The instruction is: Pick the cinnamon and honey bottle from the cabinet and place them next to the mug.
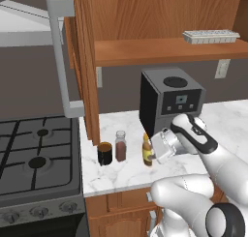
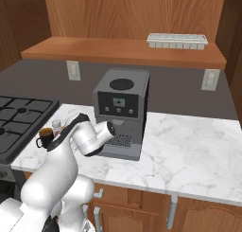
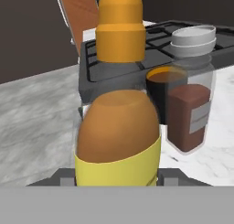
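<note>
- Your hand (image 1: 154,153) sat low over the table (image 1: 121,175), reaching in from the robot's side toward the stove, with the honey bottle (image 1: 147,150) right at its fingertips.
- In the hand view the honey bottle (image 3: 118,131) stood square between the jaws and very close to the camera. The jaws looked part-way spread around its body, and though the fingertips were hidden behind the bottle, they still held it.
- The bottle stood upright, long axis vertical, orange tip up, and its base was still off the marble. Any retreat would have to go straight back along the hand's own line so as not to tip it.
- Just beyond the bottle stood the cinnamon (image 1: 120,145), upright and grey-capped, and past that the mug (image 1: 104,153), nearest the stove (image 1: 36,154). The three made a short row, near one another but apart.
- Count: one honey bottle, one cinnamon jar, one mug.
- The cabinet (image 1: 160,18) shelf above carried one pale tray (image 1: 210,36); one coffee machine (image 1: 169,98) stood behind your hand.
- By my reading, only the cinnamon was already down beside the mug, and the honey bottle had yet to be moved closer, set down and released.
</note>
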Controlling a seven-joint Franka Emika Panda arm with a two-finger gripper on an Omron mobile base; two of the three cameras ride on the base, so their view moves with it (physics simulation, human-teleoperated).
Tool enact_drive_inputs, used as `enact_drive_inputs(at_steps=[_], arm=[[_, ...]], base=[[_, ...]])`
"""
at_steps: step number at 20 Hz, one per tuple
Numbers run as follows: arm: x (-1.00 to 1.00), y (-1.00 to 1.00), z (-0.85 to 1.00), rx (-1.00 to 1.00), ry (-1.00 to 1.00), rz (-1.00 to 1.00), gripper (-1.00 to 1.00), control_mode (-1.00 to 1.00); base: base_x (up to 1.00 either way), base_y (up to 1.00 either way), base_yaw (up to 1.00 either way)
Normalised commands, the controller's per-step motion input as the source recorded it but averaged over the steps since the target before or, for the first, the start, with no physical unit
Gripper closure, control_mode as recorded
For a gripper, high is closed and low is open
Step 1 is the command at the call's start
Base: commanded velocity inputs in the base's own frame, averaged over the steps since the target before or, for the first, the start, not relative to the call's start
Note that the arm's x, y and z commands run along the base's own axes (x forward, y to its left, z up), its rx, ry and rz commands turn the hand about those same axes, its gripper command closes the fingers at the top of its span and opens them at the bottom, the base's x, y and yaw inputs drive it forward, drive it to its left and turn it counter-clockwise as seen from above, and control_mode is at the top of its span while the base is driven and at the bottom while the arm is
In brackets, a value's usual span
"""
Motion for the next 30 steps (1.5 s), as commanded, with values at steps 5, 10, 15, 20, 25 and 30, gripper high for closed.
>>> enact_drive_inputs(at_steps=[5,10,15,20,25,30], arm=[[0.04,0.22,-0.11,0.00,-0.04,-0.07,1.00,-1.00],[0.09,0.20,-0.12,0.00,-0.03,-0.08,1.00,-1.00],[0.05,0.12,-0.14,0.00,-0.02,-0.10,1.00,-1.00],[0.00,0.03,-0.08,0.00,-0.01,-0.08,1.00,-1.00],[0.00,0.01,-0.05,0.00,0.00,-0.05,1.00,-1.00],[0.00,0.00,-0.16,0.02,0.00,0.00,1.00,-1.00]], base=[[0.00,0.00,0.00],[0.00,0.00,0.00],[0.00,0.00,0.00],[0.00,0.00,0.00],[0.00,0.00,0.00],[0.00,0.00,0.00]])
